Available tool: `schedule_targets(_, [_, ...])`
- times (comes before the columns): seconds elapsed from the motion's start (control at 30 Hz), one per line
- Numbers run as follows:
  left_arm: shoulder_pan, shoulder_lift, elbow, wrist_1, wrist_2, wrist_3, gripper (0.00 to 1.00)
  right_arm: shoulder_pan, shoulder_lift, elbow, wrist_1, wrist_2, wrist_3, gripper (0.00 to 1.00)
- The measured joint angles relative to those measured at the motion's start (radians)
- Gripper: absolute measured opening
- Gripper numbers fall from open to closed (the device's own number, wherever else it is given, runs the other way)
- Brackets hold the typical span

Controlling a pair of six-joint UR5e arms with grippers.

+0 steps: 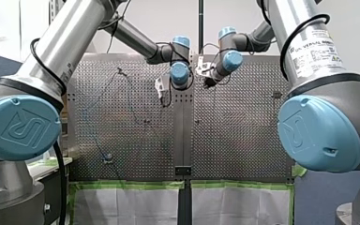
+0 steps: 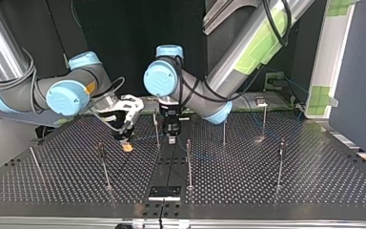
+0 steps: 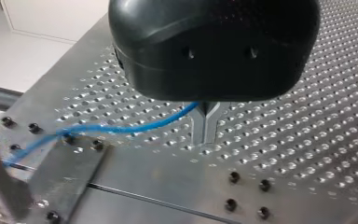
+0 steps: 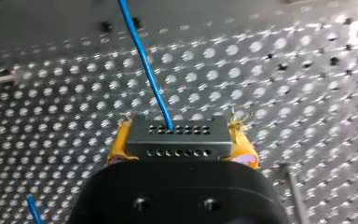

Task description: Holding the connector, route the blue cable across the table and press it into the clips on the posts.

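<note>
Firmly, my right pincer (image 4: 182, 145) was clenched on the connector (image 4: 178, 134), a yellow pad on either side. That left the blue cable (image 4: 144, 60) free to run out of the connector's face and ahead over the tabletop (image 2: 314, 181). My left pincer (image 3: 207, 125) was closed with the cable pinched at its metal fingers, probably to steer slack toward a clip. Thin posts (image 2: 189, 162) stood well apart on the perforated metal. Green tape (image 1: 131, 185) edged pale sheets (image 1: 126, 206) along the front view's lower edge.
</note>
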Motion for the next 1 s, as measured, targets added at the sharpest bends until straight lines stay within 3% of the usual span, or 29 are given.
schedule_targets(0.4, [0.008, -0.047, -0.105, 0.105, 0.055, -0.004, 0.0, -0.009, 0.0, 0.091, -0.025, 0.005, -0.011, 0.0])
schedule_targets(0.63, [0.004, -0.057, -0.163, 0.162, 0.078, -0.005, 0.0, -0.011, 0.0, 0.154, -0.049, 0.006, -0.031, 0.0])
schedule_targets(1.0, [-0.008, -0.095, -0.254, 0.254, 0.13, -0.003, 0.0, -0.01, 0.001, 0.252, -0.127, 0.007, -0.035, 0.0])
